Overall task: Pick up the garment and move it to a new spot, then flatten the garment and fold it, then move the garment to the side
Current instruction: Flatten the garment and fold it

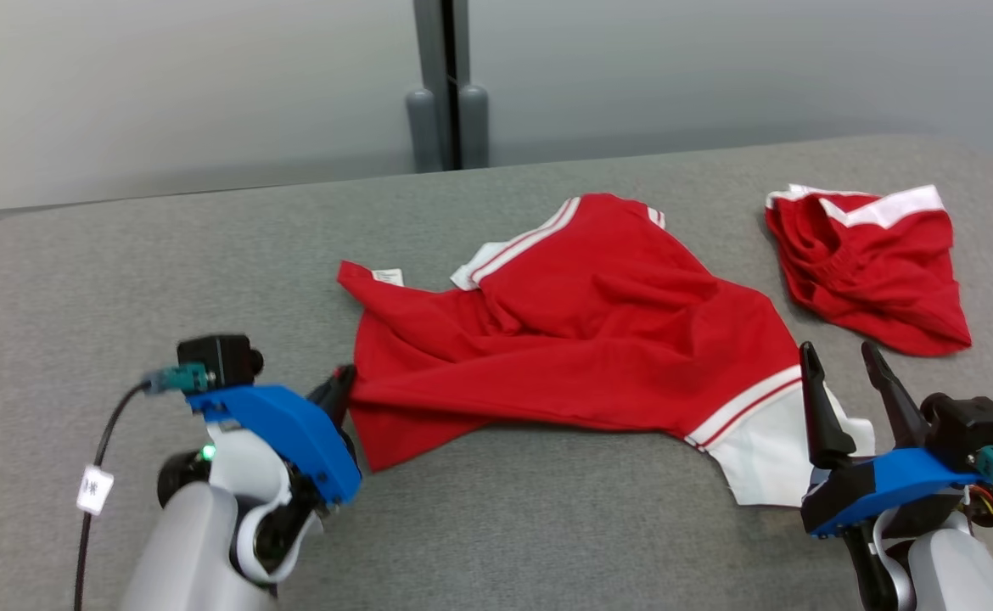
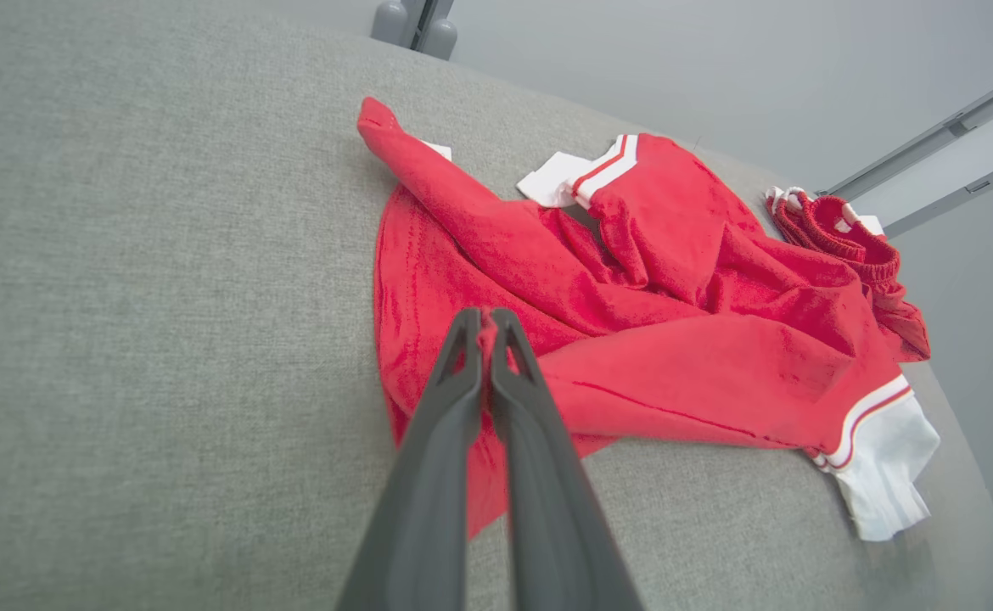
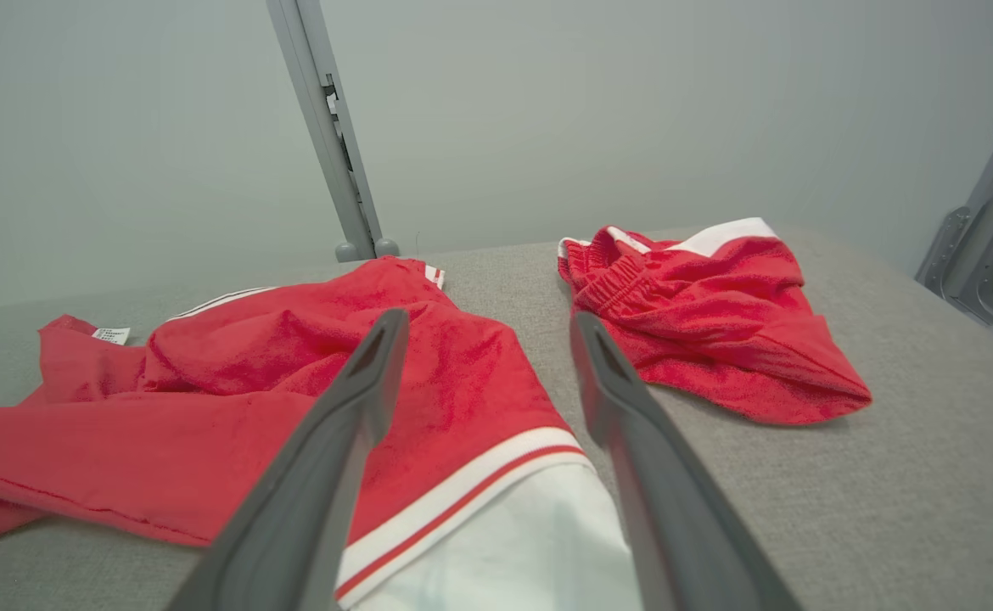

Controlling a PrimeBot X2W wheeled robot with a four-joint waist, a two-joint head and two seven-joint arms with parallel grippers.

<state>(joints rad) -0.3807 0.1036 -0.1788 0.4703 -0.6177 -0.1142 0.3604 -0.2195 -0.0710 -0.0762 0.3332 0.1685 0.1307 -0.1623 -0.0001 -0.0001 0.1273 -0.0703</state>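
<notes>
While my left fingers (image 2: 454, 399) pinch shut on the red garment (image 1: 598, 339), my right fingers (image 3: 352, 399) gape empty above its white cuff (image 1: 760, 458); it lies on the counter (image 1: 123, 280), just left of the red shorts (image 1: 874, 271).

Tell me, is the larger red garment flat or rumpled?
Rumpled: the garment shows raised folds across its middle; the left gripper pinches its edge.

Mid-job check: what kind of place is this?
Probably a lab or test cell: grey fabric-covered table, plain grey partition panels joined by a metal post, a red shirt and red shorts laid out.
</notes>
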